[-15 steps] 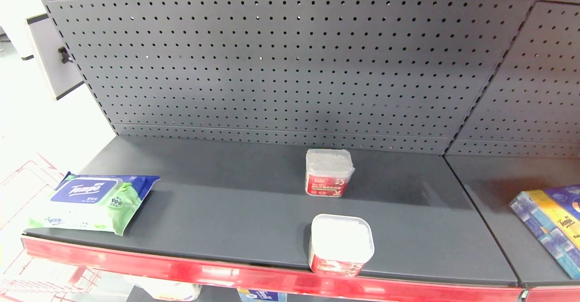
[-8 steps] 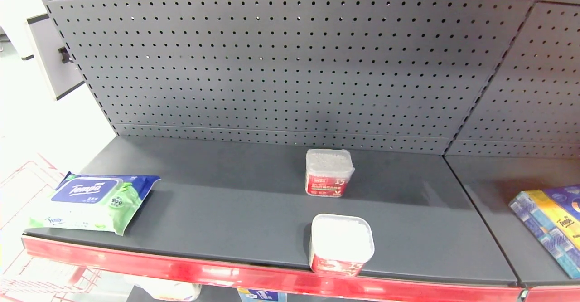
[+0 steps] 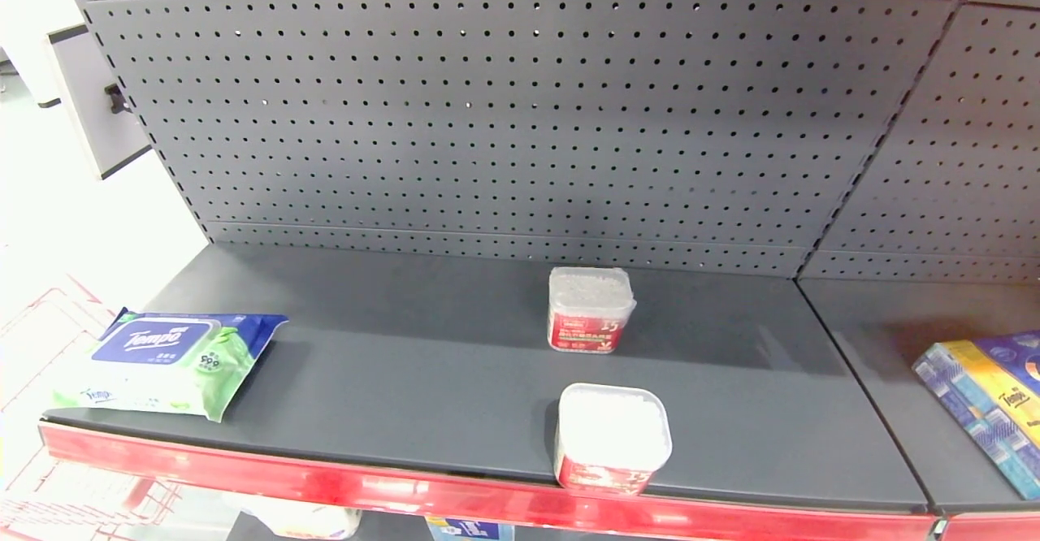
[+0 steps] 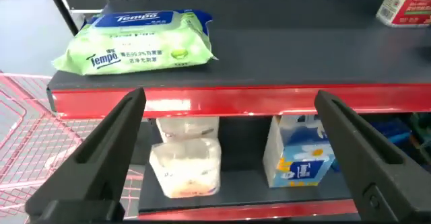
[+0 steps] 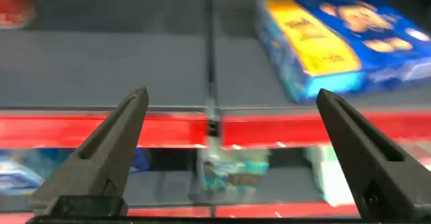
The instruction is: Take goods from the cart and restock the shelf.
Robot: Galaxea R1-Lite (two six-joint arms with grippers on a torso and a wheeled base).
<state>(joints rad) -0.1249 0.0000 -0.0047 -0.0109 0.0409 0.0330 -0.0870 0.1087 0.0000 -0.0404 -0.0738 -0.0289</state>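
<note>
On the dark grey shelf (image 3: 406,370) lie a green and blue wet-wipes pack (image 3: 166,358) at the left end and two clear tubs with red labels: one mid-shelf (image 3: 590,309), one at the front edge (image 3: 611,439). A blue and yellow tissue pack (image 3: 987,399) lies on the neighbouring shelf to the right. My left gripper (image 4: 229,157) is open with nothing in it, in front of the red shelf edge (image 4: 236,97), below the wipes pack (image 4: 138,41). My right gripper (image 5: 229,157) is open with nothing in it, before the shelf joint, near the tissue pack (image 5: 337,39).
A red wire cart (image 3: 49,411) stands to the left of the shelf, also seen as cart (image 4: 27,143). On the lower shelf sit a pale pouch (image 4: 185,163) and a blue and white box (image 4: 300,153). A perforated back panel (image 3: 504,110) closes the rear.
</note>
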